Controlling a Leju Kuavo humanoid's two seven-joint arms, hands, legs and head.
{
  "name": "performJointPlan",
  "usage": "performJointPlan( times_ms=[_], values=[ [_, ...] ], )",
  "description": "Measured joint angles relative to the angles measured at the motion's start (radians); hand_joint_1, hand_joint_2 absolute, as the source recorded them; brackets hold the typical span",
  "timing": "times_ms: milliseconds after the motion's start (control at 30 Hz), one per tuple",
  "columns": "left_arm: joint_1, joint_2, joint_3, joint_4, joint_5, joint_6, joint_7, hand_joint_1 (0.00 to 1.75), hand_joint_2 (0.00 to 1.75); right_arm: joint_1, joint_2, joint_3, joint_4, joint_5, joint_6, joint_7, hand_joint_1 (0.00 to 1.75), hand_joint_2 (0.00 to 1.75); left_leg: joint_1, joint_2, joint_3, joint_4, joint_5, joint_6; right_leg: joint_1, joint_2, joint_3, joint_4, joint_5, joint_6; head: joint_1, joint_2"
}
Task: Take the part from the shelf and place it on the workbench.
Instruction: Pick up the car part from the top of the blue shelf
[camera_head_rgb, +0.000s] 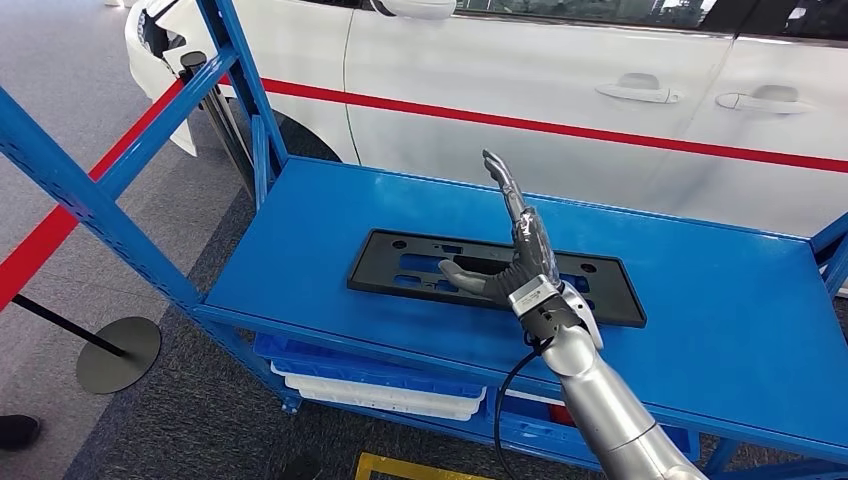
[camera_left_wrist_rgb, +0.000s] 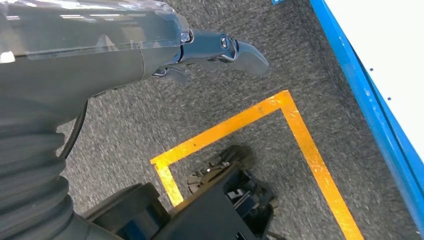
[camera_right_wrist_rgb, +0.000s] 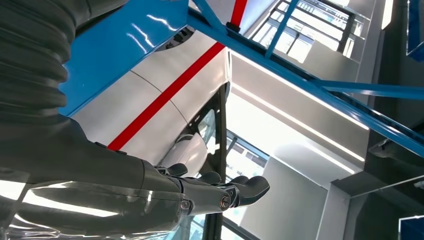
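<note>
Right robot hand (camera_head_rgb: 517, 262) hovers spread, seemingly above part (camera_head_rgb: 400, 268) on shelf (camera_head_rgb: 700, 300).

Head view: looked down from high at the blue shelf (camera_head_rgb: 700, 300), car at 12 o'clock.
Left wrist: faced floor, close.
Right wrist: faced upward; shared car.

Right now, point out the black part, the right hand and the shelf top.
black part (camera_head_rgb: 400, 262): head view, its left half.
right hand (camera_head_rgb: 522, 262): head view, the palm, fingers raised above the part.
shelf top (camera_head_rgb: 700, 290): head view, bare blue surface.
</note>
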Motion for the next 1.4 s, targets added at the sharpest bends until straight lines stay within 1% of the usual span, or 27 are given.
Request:
performJointPlan(
  times_ms=[100,133,233,267,300,367,433,533,733,800,867,933,1000,1067,1400],
  values=[
    [0.0,0.0,0.0,0.0,-0.001,0.004,0.005,0.0,1.75,-0.002,0.0,0.003,0.0,-0.005,0.0,0.0,0.0,1.75,0.0,0.0,0.0,0.0,0.0,0.0,0.0,0.0,0.0,0.0,0.0,0.0,0.0,0.0],
    [0.0,0.0,0.0,0.0,0.003,0.003,0.006,0.0,1.75,-0.002,0.0,0.004,0.0,-0.007,0.0,0.0,0.0,1.31,0.0,0.0,0.0,0.0,0.0,0.0,0.0,0.0,0.0,0.0,0.0,0.0,0.0,0.0],
    [0.0,0.0,0.001,0.0,0.012,0.0,0.013,0.0,0.44,-0.002,0.0,0.004,0.001,-0.011,0.001,0.0,0.0,0.0,0.0,0.0,0.0,0.0,0.0,0.0,0.0,0.0,0.0,0.0,0.0,0.0,0.0,0.0],
    [0.0,0.0,0.002,0.0,0.014,-0.001,0.017,0.0,0.0,-0.003,0.0,0.004,0.003,-0.011,0.001,0.0,0.0,0.44,0.0,0.0,0.0,0.0,0.0,0.0,0.0,0.0,0.0,0.0,0.0,0.0,0.0,0.0],
    [0.0,-0.001,0.003,0.0,0.017,-0.003,0.021,0.0,0.0,-0.003,0.0,0.004,0.006,-0.009,0.001,0.0,0.0,0.87,0.0,0.0,0.0,0.0,0.0,0.0,0.0,0.0,0.0,0.0,0.0,0.0,0.0,0.0],
    [0.0,-0.001,0.004,0.0,0.025,-0.011,0.034,0.0,0.87,-0.005,0.001,0.004,0.014,0.003,-0.002,0.0,0.0,1.75,0.0,0.0,0.0,0.0,0.0,0.0,0.0,0.0,0.0,0.0,0.0,0.0,0.0,0.0],
    [0.0,-0.003,0.007,0.0,0.027,-0.019,0.055,0.0,1.75,-0.009,0.002,0.004,0.025,0.018,-0.006,0.0,0.0,1.75,0.0,0.0,0.0,0.0,0.0,0.0,0.0,0.0,0.0,0.0,0.0,0.0,0.0,0.0],
    [0.0,-0.006,0.009,0.0,0.023,-0.03,0.07,0.0,1.75,-0.012,0.007,0.004,0.038,0.02,-0.009,0.0,0.0,1.75,0.0,0.0,0.0,0.0,0.0,0.0,0.0,0.0,0.0,0.0,0.0,0.0,0.0,0.0],
    [0.0,-0.009,0.01,0.0,0.021,-0.034,0.059,0.0,1.75,-0.012,0.009,0.004,0.042,0.005,-0.015,0.0,0.0,1.75,0.0,0.0,0.0,0.0,0.0,0.0,0.0,0.0,0.0,0.0,0.0,0.0,0.0,0.0],
    [0.0,-0.009,0.011,0.0,0.02,-0.033,0.058,0.0,0.87,-0.012,0.009,0.004,0.043,0.004,-0.016,0.0,0.0,1.75,0.0,0.0,0.0,0.0,0.0,0.0,0.0,0.0,0.0,0.0,0.0,0.0,0.0,0.0],
    [0.0,-0.009,0.011,0.0,0.016,-0.033,0.05,0.0,0.87,-0.012,0.009,0.004,0.043,0.002,-0.016,0.0,0.0,1.75,0.0,0.0,0.0,0.0,0.0,0.0,0.0,0.0,0.0,0.0,0.0,0.0,0.0,0.0],
    [0.0,-0.01,0.011,0.0,-0.001,-0.033,0.024,0.0,1.75,-0.012,0.009,0.004,0.044,0.0,-0.016,0.0,0.0,1.75,0.0,0.0,0.0,0.0,0.0,0.0,0.0,0.0,0.0,0.0,0.0,0.0,0.0,0.0],
    [0.0,-0.009,0.007,0.0,-0.03,-0.037,-0.006,0.0,1.75,-0.012,0.009,0.004,0.044,-0.003,-0.016,0.0,0.0,1.75,0.0,0.0,0.0,0.0,0.0,0.0,0.0,0.0,0.0,0.0,0.0,0.0,0.0,0.0],
    [0.0,-0.009,-0.003,0.0,-0.064,-0.039,-0.02,0.0,1.75,-0.012,0.009,0.004,0.044,-0.008,-0.015,0.0,0.0,1.75,0.0,0.0,0.0,0.0,0.0,0.0,0.0,0.0,0.0,0.0,0.0,0.0,0.0,0.0],
    [-0.001,-0.009,-0.019,0.0,-0.085,-0.03,-0.021,0.0,1.75,-0.012,0.009,0.004,0.044,-0.013,-0.012,0.0,0.0,1.75,0.0,0.0,0.0,0.0,0.0,0.0,0.0,0.0,0.0,0.0,0.0,0.0,0.0,0.0]
  ],
)
